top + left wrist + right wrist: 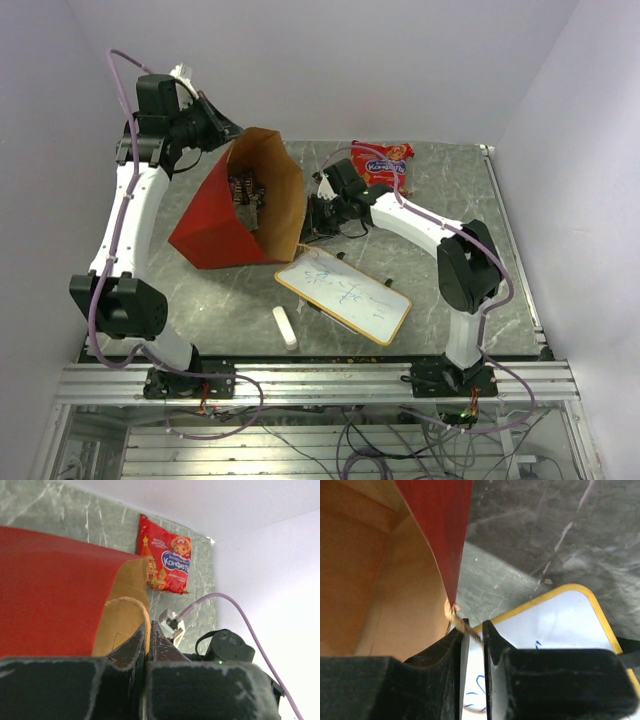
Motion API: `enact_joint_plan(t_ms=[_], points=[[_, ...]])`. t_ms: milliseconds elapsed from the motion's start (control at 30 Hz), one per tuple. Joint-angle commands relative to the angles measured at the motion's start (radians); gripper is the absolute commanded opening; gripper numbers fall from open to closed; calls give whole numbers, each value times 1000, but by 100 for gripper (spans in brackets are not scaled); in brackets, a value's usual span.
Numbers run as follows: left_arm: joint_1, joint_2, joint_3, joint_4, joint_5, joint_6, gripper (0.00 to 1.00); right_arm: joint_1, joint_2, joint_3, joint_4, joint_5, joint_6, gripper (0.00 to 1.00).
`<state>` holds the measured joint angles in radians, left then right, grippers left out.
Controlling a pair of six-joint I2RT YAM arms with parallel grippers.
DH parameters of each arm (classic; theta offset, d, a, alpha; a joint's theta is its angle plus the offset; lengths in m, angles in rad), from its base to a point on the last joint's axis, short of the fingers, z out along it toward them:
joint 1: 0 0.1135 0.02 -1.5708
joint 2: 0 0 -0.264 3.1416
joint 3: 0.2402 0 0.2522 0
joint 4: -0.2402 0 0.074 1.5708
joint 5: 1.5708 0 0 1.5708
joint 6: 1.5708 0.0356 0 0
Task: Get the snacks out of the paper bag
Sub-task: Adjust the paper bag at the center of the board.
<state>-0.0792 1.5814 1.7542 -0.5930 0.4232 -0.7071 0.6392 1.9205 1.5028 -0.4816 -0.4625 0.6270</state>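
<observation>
The red paper bag (215, 225) lies tipped over on the left of the counter (450, 180), mouth open to the right. The left claw (149, 630) is pinched shut on its far rim. The right claw (474, 627) is narrow and nips the bag's string handle (454, 612) at the near rim. Small snacks (245, 190) sit inside. One big red snack pack (383, 162) lies far back on the counter, apart from the bag. A whiteboard (343, 293) lies near the bag's mouth

The top camera looks down from high behind the arms (125, 225) at the whole table (450, 180). Both wrist cameras sit very close to the paper bag (215, 225). The right one shares the whiteboard (555, 625) with the top view.
</observation>
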Motion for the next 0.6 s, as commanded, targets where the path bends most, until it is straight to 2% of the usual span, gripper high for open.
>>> enact_joint_plan(t_ms=[0,200,333,433,567], points=[[5,46,117,80,63,87,7,28,38,55,30,-19,47,15],[3,140,234,147,164,152,7,74,87,136,39,-5,91,12],[-4,177,259,150,239,204,7,118,137,212,20,15,84,12],[-4,151,199,129,264,227,7,147,156,240,14,24,74,12],[-1,35,34,50,220,274,7,164,161,217,-3,47,50,14]])
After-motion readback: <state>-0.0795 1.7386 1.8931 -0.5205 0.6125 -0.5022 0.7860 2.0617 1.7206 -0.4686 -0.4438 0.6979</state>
